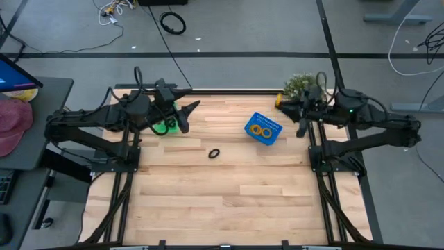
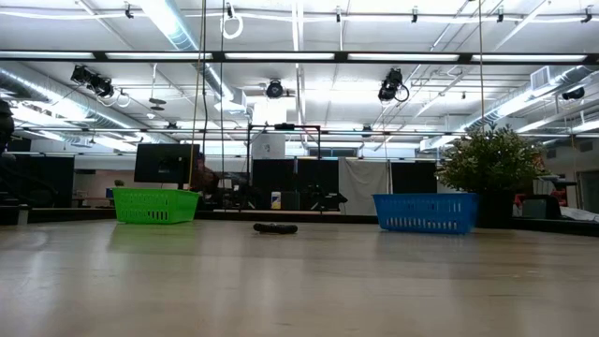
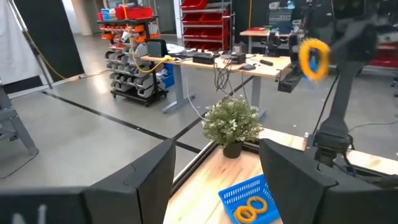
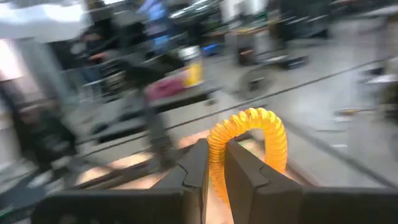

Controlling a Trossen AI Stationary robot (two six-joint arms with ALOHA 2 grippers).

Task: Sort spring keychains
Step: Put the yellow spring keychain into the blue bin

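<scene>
Blue basket (image 1: 273, 137): two orange keychains (image 1: 261, 130); green basket (image 1: 166, 126) under left gripper (image 1: 189, 113), spread wide, empty.
Black keychain (image 1: 214, 153) lying mid-table. Right wrist shows right gripper (image 4: 215, 163) clenched on orange loop (image 4: 250, 142).

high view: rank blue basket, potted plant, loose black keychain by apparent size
1. blue basket
2. potted plant, close to the basket and partly behind the right arm, so unsure
3. black keychain, clearly smallest
</scene>
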